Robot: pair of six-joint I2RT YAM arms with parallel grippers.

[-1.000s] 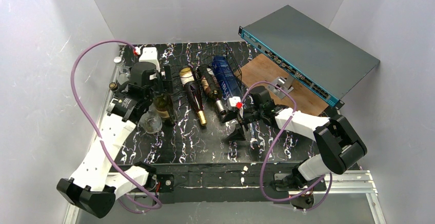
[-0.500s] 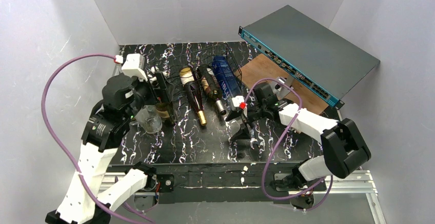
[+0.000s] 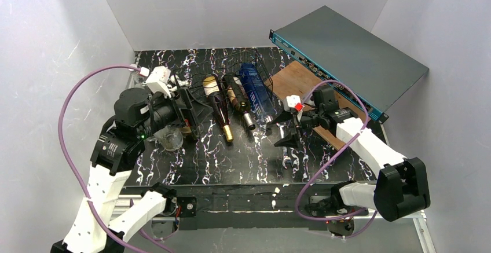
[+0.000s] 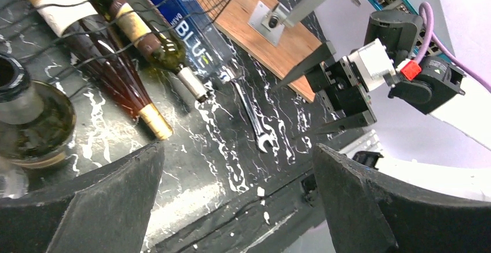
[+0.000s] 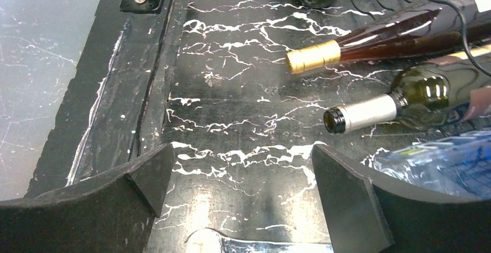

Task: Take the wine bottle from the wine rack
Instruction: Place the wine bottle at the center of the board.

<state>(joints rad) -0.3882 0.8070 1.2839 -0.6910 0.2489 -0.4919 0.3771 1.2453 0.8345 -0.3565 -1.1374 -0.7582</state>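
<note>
The black wire wine rack holds three lying bottles: a dark red one with a gold cap, a green one with a silver cap and a blue one. Another dark bottle stands upright to the left of the rack. My left gripper is open and empty beside that upright bottle. My right gripper is open and empty, right of the bottle necks. The right wrist view shows the gold cap and the silver neck ahead of its open fingers.
A flat grey box with a teal edge leans at the back right over a wooden board. A clear glass stands by the upright bottle. A wrench lies on the mat below the right gripper.
My left gripper has swung from over the upright bottle to point rightward beside it. My right gripper has drawn back right and upward, away from the bottle necks and the wrench.
</note>
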